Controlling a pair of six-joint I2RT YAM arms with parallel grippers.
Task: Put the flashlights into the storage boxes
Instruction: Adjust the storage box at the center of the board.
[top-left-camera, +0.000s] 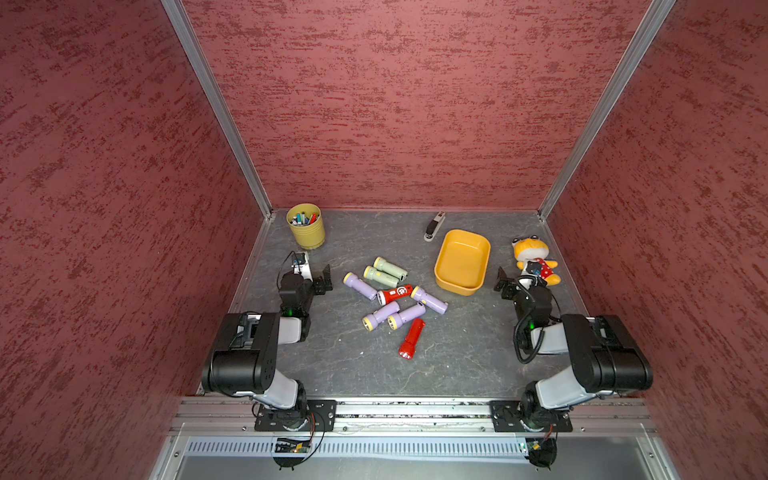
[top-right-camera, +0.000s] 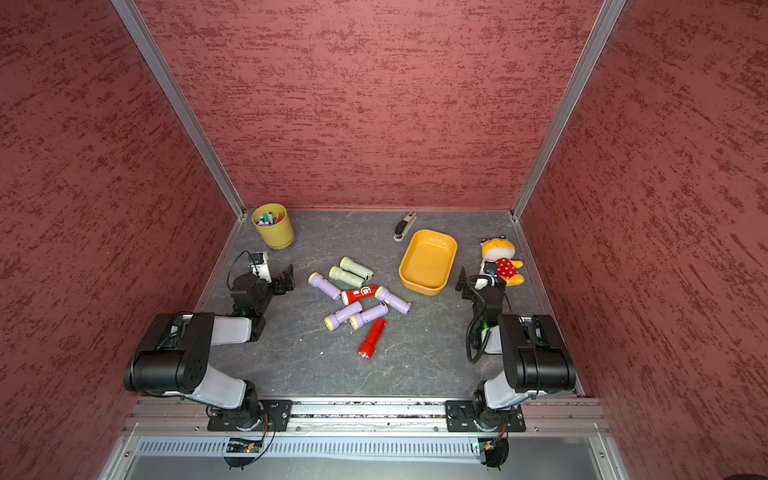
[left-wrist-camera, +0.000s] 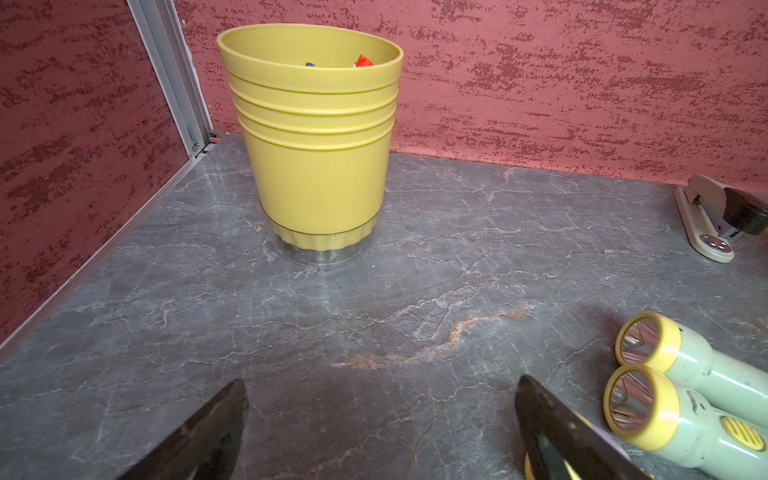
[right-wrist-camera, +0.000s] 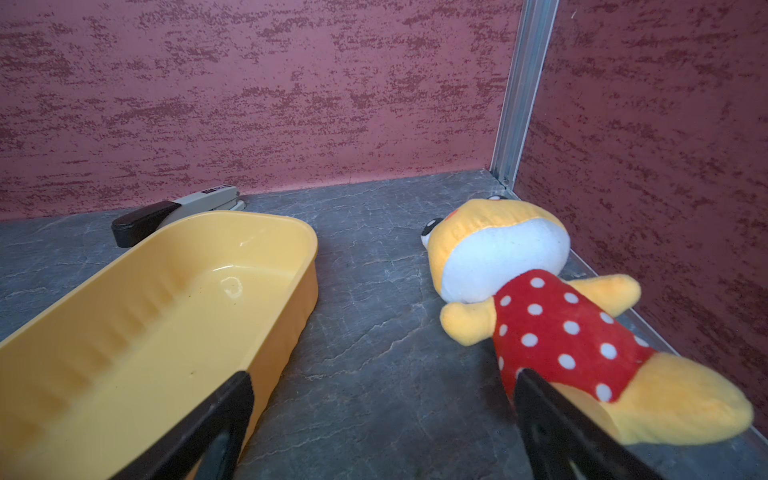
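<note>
Left wrist: green flashlights (left-wrist-camera: 681, 428) lie beside left gripper (left-wrist-camera: 382, 382).

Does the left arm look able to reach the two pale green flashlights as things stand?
Probably yes. The left gripper sits near the pale green flashlights, jaws open. A lilac flashlight lies next to them, so it may get nudged.

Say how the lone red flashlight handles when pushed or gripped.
Lying on its side, the round-bodied lone red flashlight probably rolls if pushed sideways. Its wider head may steer it in an arc. Smooth plastic could slip when gripped.
</note>
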